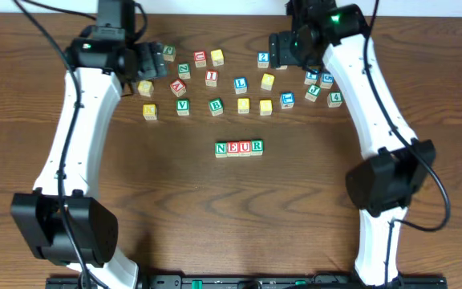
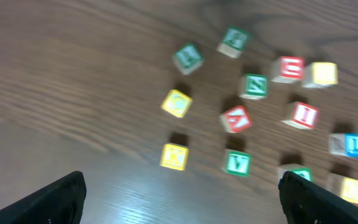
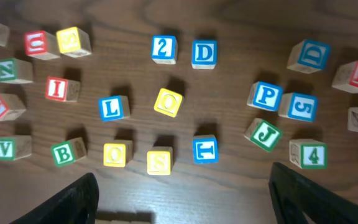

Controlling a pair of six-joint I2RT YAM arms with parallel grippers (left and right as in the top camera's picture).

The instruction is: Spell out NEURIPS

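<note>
neurips row (image 1: 239, 148) is reading only neur at the middle of the desk (image 1: 239, 217). the red i cube (image 1: 211, 78) is lying toward the far edge, ahead-right of the nearer left end effector (image 2: 180, 186); it and the right end effector (image 3: 184, 186) are both gaping wide, empty.

Left gripper (image 1: 157, 62) and right gripper (image 1: 276, 50) both point downward, jaws spread wide, gripping nothing.
</note>
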